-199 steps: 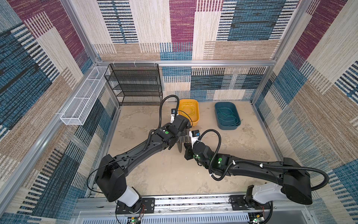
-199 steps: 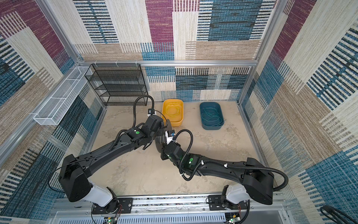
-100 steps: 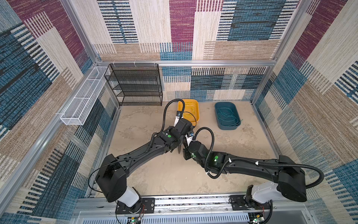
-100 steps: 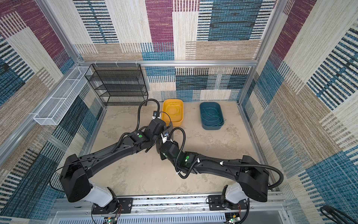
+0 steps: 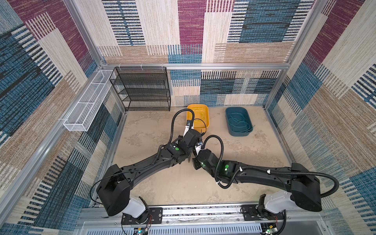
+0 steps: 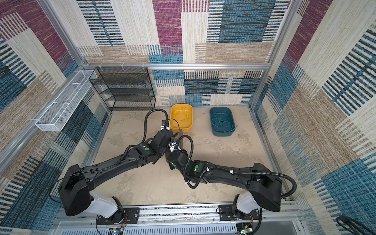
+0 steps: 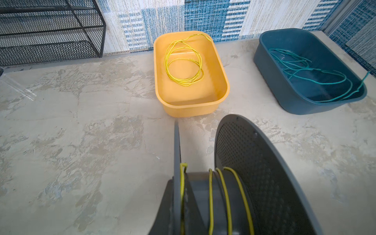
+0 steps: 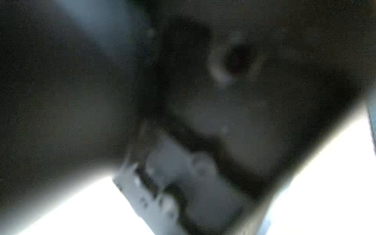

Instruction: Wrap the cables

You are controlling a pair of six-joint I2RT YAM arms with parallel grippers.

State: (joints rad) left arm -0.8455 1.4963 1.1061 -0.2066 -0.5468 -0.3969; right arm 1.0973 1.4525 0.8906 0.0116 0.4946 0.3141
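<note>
A grey spool (image 7: 264, 183) fills the near part of the left wrist view. Three turns of yellow cable (image 7: 225, 193) lie round its core, and one strand hooks over its thin flange. My left gripper (image 7: 180, 203) is shut on that flange. More yellow cable (image 7: 183, 61) lies in loose loops inside the yellow tub (image 7: 191, 105), seen in both top views (image 5: 198, 119) (image 6: 182, 116). My right arm's wrist (image 5: 206, 156) sits tight against the left one. The right wrist view is dark and blurred, so the right gripper's fingers and anything they hold are hidden.
A blue tub (image 7: 305, 103) holding teal cable (image 7: 305, 69) stands right of the yellow tub, at the back wall. A black mesh shelf rack (image 5: 142, 89) fills the back left corner. A white wire basket (image 5: 87, 103) hangs on the left wall.
Both wrists have stayed together and turned slightly. The right arm has swung a little to the left. The left arm's hose loop has dropped lower. Neither gripper has opened.
</note>
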